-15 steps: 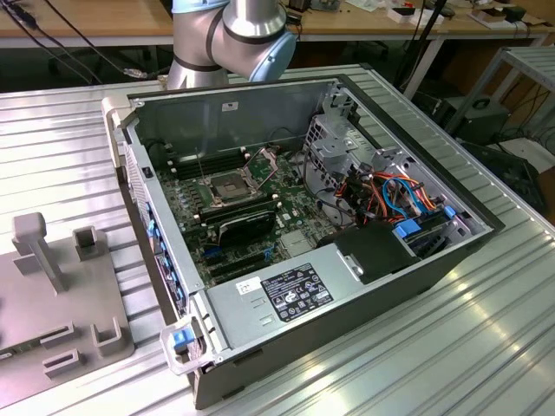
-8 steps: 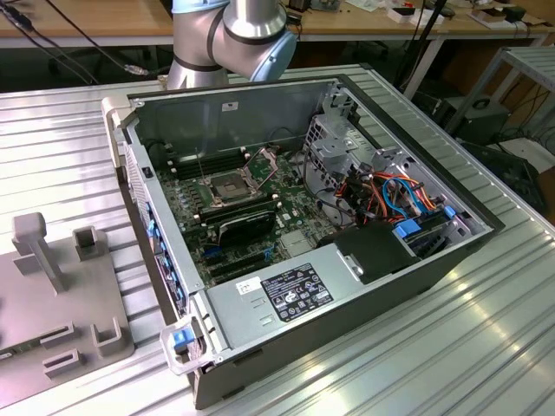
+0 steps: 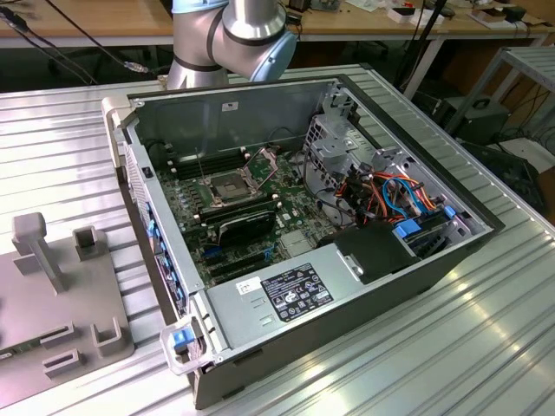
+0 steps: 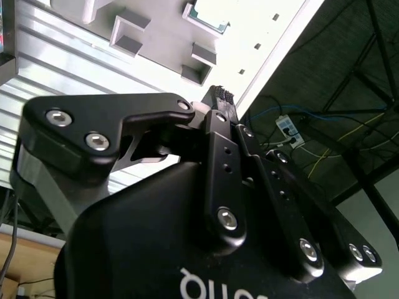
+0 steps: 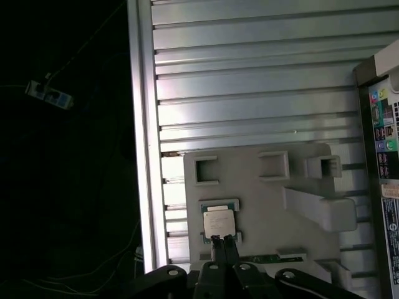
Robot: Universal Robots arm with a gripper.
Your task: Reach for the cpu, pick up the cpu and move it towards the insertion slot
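Note:
The cpu (image 5: 219, 222), a small square chip with a silvery top, lies flat in a recess of the grey fixture plate (image 5: 262, 193) on the ribbed table. In the second wrist view the cpu (image 4: 209, 14) sits far beyond the fingertips. My gripper (image 5: 223, 240) hangs well above the plate, its black fingers pressed together with nothing between them; their tips line up with the chip's near edge. The gripper (image 4: 222, 94) is shut here too. The insertion slot (image 3: 227, 187) is in the open computer case, its retention plate (image 3: 264, 161) hinged up.
The open computer case (image 3: 347, 260) takes up the middle of the aluminium table (image 3: 486, 347); the fixture plate (image 3: 52, 312) with upright blocks lies on the exterior view's left. The table edge (image 5: 143, 156) runs close beside the plate. A power strip (image 5: 47, 94) lies on the floor.

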